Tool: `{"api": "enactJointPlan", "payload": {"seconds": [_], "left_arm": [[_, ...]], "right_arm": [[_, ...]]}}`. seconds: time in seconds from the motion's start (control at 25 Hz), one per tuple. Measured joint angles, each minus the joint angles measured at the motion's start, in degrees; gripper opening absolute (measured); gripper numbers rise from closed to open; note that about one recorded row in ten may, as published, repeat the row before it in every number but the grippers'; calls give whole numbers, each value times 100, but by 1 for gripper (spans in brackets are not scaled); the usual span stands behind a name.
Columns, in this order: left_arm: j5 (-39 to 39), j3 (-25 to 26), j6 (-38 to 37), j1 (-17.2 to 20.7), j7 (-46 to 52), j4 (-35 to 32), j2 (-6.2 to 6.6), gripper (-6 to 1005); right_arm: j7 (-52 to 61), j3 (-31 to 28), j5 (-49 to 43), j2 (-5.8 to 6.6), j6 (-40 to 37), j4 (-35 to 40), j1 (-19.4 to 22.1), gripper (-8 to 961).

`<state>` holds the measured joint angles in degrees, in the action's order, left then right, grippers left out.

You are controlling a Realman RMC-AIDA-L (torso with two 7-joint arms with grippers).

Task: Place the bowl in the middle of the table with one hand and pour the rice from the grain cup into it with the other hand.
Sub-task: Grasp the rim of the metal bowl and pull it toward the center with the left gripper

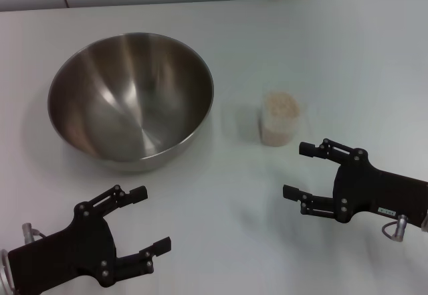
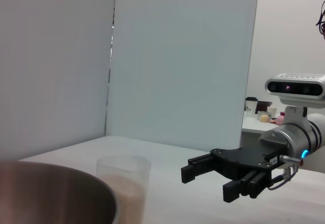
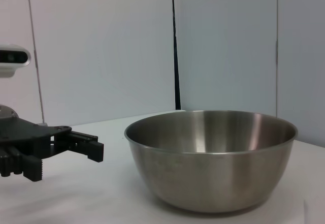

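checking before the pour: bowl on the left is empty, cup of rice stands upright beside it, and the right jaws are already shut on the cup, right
Not quite. The right gripper is open and holds nothing; the head view shows it short of the cup, not touching it. The rest holds: the bowl is empty and the cup stands upright with rice in it.

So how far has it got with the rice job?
Nothing looks done yet. The bowl sits empty on the left of the table, not in the middle, and the grain cup stands upright, full of rice. Neither gripper holds anything: the left gripper and the right gripper are open, short of both. Moving the bowl and pouring remain.
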<state>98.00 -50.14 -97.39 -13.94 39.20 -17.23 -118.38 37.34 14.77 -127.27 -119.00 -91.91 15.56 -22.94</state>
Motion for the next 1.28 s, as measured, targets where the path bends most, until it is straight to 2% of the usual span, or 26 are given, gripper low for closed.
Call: {"api": "enactJointPlan", "payload": {"seconds": [1.04, 1.28], "left_arm": [[-34, -21, -13, -12, 0, 0, -9, 867], [-48, 149, -284, -39, 0, 0, -9, 866]], "right_arm": [[0, 0, 3, 0, -4, 18, 27, 821], [-3, -1, 11, 0, 0, 17, 27, 821]]}}
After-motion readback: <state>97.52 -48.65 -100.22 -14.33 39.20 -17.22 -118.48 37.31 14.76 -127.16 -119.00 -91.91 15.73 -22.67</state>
